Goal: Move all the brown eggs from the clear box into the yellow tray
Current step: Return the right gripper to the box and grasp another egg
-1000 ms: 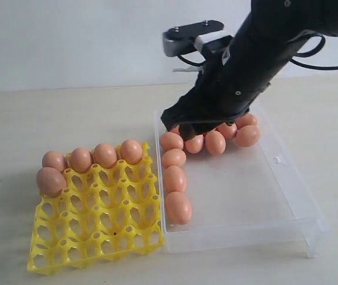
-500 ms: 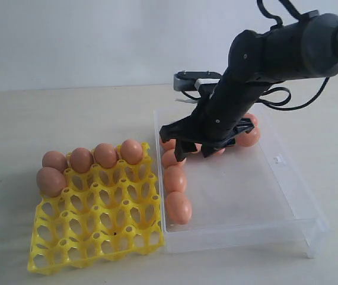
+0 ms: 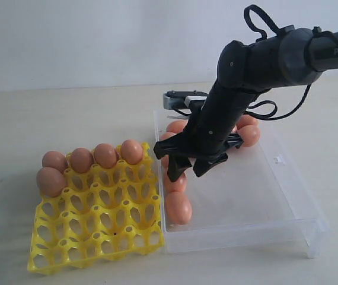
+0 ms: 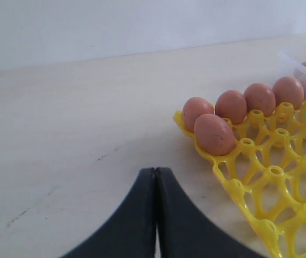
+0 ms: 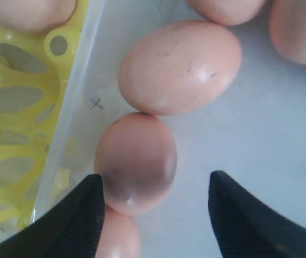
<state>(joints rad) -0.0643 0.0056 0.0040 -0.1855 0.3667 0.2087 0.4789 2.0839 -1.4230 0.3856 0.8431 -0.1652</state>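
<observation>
From the outside camera I see the right pincer (image 3: 188,169) hanging low over the clear box (image 3: 246,228), near its left wall, with its jaws spread and nothing between them. The box sits on the table (image 3: 68,119) with its left wall touching the yellow tray (image 3: 98,219). Five eggs (image 3: 105,155) sit in the tray: four along the far row and one at the left end of the next row. The other eggs (image 3: 179,206) lie loose in the box, some in a line along the left wall and some bunched at the far end, partly hidden behind the arm.

On the left wrist camera, the left pincer (image 4: 155,171) is pressed together with nothing in it, above bare table just beside the tray's corner (image 4: 271,172). The five eggs (image 4: 215,134) in the tray show here too.

On the right wrist camera, the right pincer (image 5: 157,180) stands wide around one egg (image 5: 137,161) lying on the box floor close to the wall. One finger (image 5: 83,215) is right at its side; I cannot tell whether it touches. That egg's other end touches a neighbouring egg (image 5: 180,67).
</observation>
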